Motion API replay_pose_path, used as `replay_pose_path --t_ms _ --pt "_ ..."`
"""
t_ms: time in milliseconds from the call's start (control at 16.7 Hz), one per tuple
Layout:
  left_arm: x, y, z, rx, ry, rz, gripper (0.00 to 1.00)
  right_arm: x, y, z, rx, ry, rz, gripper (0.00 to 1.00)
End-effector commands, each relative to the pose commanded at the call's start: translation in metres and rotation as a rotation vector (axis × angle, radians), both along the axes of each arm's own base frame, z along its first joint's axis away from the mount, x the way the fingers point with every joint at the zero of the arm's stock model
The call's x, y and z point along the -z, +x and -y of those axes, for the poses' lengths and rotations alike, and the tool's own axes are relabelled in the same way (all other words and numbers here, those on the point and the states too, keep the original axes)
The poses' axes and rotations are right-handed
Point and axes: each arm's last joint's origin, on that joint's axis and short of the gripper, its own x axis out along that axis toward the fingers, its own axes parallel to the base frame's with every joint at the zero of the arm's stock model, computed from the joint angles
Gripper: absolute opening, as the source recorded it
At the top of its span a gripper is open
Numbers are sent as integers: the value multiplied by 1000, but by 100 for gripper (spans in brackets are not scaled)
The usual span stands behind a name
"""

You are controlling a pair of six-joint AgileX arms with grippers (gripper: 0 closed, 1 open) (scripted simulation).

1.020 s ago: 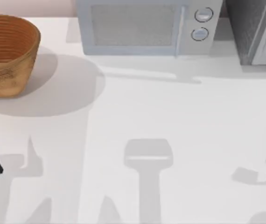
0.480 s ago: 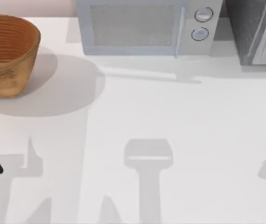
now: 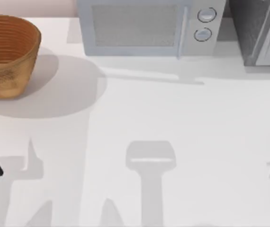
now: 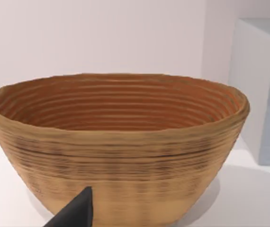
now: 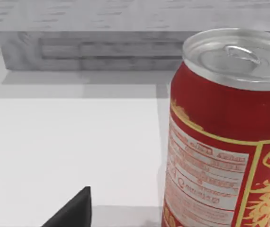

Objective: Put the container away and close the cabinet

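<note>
My right wrist camera faces a red can (image 5: 222, 142) of glossy printed metal, its lid bare brushed silver. The basket (image 3: 7, 54) is coarse woven fibre, ribbed and matt. The table (image 3: 173, 118) looks smooth matt white; the microwave (image 3: 149, 28) is pale satin, its window finely meshed.

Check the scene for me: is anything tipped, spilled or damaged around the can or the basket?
Nothing stands out. The red can stands upright on the table, top sealed, no spill. The wicker basket sits level and intact beside the microwave. The grey cabinet lies beyond the can.
</note>
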Motion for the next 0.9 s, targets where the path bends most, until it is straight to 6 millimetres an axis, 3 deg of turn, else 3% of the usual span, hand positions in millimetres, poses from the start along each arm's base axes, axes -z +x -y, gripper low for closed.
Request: replay_pose_path --t_ms 240,660,900 --pt "0 0 0 0 0 0 100 1 3 -1 -2 0 -1 100" --pt "0 0 0 0 0 0 100 10 52 1 0 0 1 100" --pt "0 0 0 0 0 0 100 12 59 1 0 0 0 100"
